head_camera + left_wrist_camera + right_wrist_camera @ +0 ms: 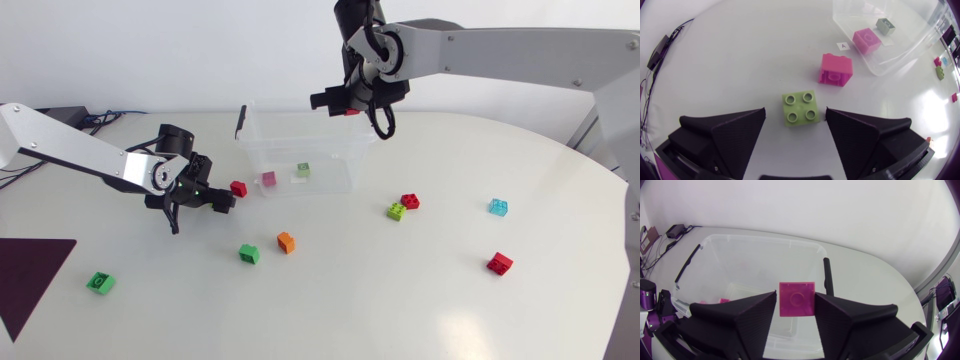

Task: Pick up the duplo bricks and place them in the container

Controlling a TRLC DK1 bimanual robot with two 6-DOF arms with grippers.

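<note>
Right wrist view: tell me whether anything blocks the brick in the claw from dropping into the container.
Nothing visible does. The brick, clamped in the right claw, hangs above the open container. The container has no lid on, and only its clear inside shows beneath the brick.

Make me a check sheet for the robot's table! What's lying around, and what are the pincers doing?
Surface: glossy white table.
Job's things: clear container holds a pink brick and a grey-green brick; loose: red brick, orange brick, green brick, far-left green brick, lime-and-red pair, cyan brick, right-hand red brick.
Clutter: dark purple sheet at the table's edge; small white tag beside the container.
Grippers: left pincer open, a four-stud lime brick untouched between its fingers; right pincer shut on a held brick above the container.
Cables: thin cables at the table's far left corner; black loop on the right arm.
Surroundings: white wall behind the table.
</note>
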